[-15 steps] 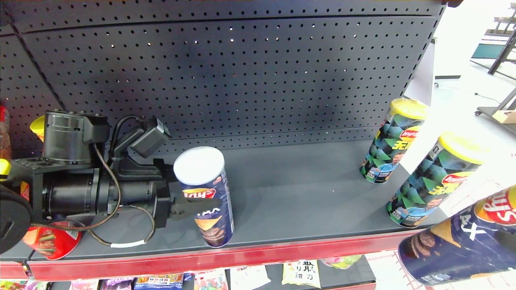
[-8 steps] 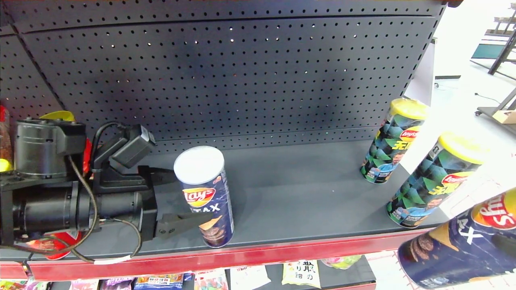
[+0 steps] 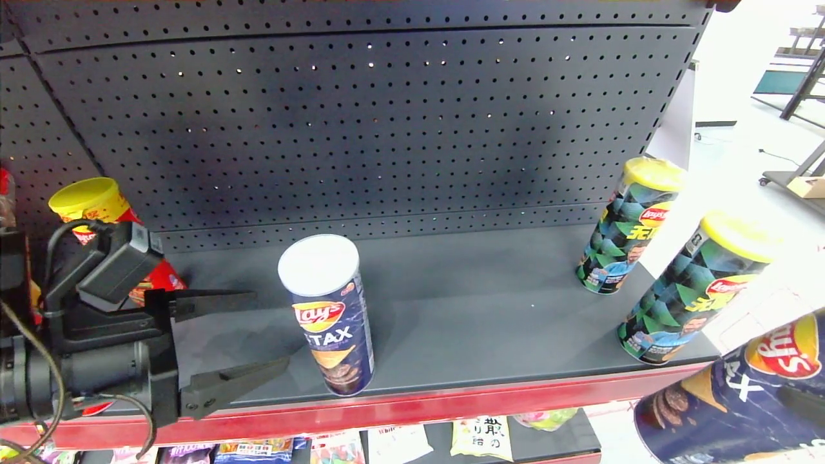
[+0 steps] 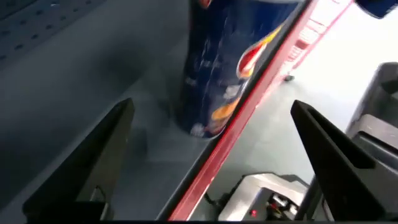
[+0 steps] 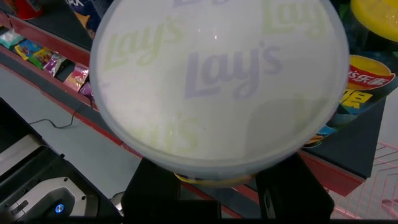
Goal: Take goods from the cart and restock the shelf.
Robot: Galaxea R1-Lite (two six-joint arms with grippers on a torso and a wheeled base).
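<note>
Left fingers [image 3: 237, 380] now clear of can [image 3: 330, 322]; navy, white-lidded, upright

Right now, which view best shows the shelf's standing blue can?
The head view: the standing blue can shows whole, upright, lid on. The left wrist view catches its lower part; the right wrist view, perhaps a blue sliver past the held can.

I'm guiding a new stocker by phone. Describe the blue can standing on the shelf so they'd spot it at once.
Find the grey shelf with the red front lip. Near that lip, left of centre, the blue can stands upright beside the open left gripper. Its lid is white; the green cans at the right end have yellow lids.
</note>
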